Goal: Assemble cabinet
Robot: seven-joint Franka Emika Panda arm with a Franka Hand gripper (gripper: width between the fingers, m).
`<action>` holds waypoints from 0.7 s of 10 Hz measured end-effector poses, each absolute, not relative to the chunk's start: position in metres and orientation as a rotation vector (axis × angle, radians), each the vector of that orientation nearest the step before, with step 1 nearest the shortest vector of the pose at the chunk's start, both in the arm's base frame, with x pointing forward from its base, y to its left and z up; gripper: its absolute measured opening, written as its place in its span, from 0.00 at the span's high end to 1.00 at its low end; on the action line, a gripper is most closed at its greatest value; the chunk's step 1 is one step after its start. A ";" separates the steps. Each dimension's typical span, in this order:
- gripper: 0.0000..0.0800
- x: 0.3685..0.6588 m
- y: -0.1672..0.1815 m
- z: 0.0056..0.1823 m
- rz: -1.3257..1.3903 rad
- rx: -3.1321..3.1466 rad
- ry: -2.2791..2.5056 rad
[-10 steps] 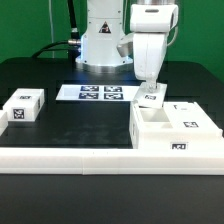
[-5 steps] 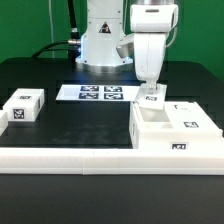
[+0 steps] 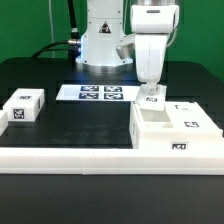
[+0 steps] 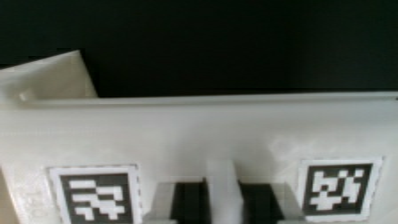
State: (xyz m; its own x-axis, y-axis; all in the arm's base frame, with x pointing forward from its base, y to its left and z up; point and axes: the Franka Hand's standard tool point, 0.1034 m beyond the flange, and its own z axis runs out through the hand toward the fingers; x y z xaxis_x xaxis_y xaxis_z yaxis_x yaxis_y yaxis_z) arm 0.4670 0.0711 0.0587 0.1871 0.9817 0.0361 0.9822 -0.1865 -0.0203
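Note:
The cabinet [image 3: 172,130], a white boxy body with open compartments and tags, lies at the exterior view's right, just behind the long rail. My gripper [image 3: 151,90] points straight down over its far left corner. It is shut on a small white tagged part [image 3: 152,97] that sits at the cabinet's far edge. In the wrist view my gripper [image 4: 224,199] has its black fingers [image 4: 196,200] on either side of a thin white rib of this part [image 4: 214,130]. The part shows two tags, one on each side of the fingers.
A small white tagged block [image 3: 23,107] lies at the exterior view's left. The marker board [image 3: 99,93] lies flat in front of the robot's base. A long low white rail [image 3: 80,156] runs along the front of the black mat.

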 end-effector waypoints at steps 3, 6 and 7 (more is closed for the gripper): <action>0.91 0.466 0.067 0.060 -0.021 -2.352 -2.028; 0.91 0.465 0.066 0.059 -0.020 -2.339 -2.041; 0.91 0.465 0.066 0.059 -0.020 -2.339 -2.041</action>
State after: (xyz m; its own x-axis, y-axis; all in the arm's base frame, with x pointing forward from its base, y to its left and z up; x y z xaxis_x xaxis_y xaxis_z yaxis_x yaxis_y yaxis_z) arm 0.4654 0.0660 0.0588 0.1356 0.9902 0.0340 0.9907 -0.1350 -0.0195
